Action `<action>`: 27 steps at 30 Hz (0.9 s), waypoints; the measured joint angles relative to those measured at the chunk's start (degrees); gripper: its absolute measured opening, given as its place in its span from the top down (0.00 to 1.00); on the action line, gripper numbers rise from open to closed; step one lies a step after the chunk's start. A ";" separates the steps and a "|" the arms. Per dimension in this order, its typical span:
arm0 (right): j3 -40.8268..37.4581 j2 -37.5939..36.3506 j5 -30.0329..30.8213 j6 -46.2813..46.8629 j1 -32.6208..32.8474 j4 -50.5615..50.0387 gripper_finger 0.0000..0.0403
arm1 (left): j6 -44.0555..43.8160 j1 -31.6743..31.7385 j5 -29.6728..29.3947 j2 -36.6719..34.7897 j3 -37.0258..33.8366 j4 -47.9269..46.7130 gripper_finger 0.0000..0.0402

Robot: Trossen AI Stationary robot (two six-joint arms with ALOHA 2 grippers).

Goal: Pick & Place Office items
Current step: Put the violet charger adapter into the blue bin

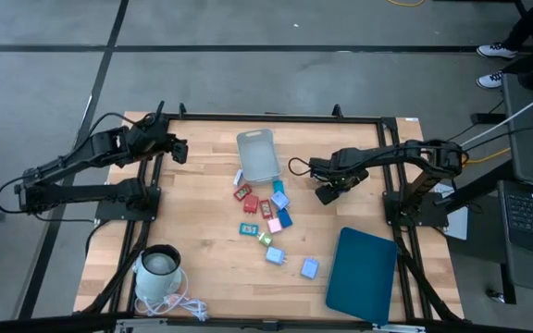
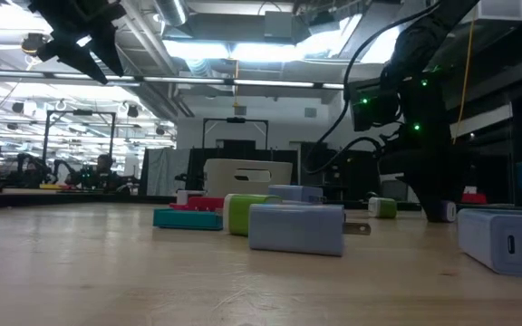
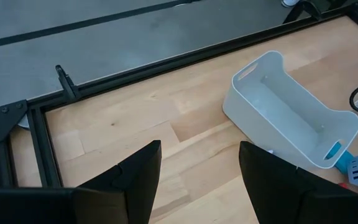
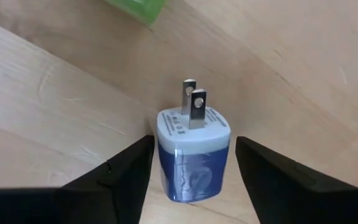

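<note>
Blue plug block (image 4: 191,155), white face, two prongs

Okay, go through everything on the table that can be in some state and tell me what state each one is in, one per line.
Grey bin: upright, nothing visible inside.
Blue plug adapter: standing between the right end effector's fingers, prongs pointing at the camera, gaps on both sides.
Right end effector: open, around the adapter.
Left end effector: open, holding nothing, above the table's far left corner.
Teal tray: flat, nothing on it.
White kettle: upright, cord loose beside it.
</note>
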 joint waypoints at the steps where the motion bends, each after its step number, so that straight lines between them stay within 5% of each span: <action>1: 0.00 0.00 -0.10 0.09 0.00 -0.03 0.44 | 0.00 0.00 0.00 0.02 0.00 0.00 0.47; 10: -0.04 0.04 -0.34 1.58 0.00 0.26 0.67 | 0.71 0.00 -0.29 0.15 0.00 -0.09 0.47; 27: 5.68 -9.09 -6.23 1.49 0.67 7.64 0.67 | 3.50 0.00 -0.54 0.13 0.00 3.66 0.47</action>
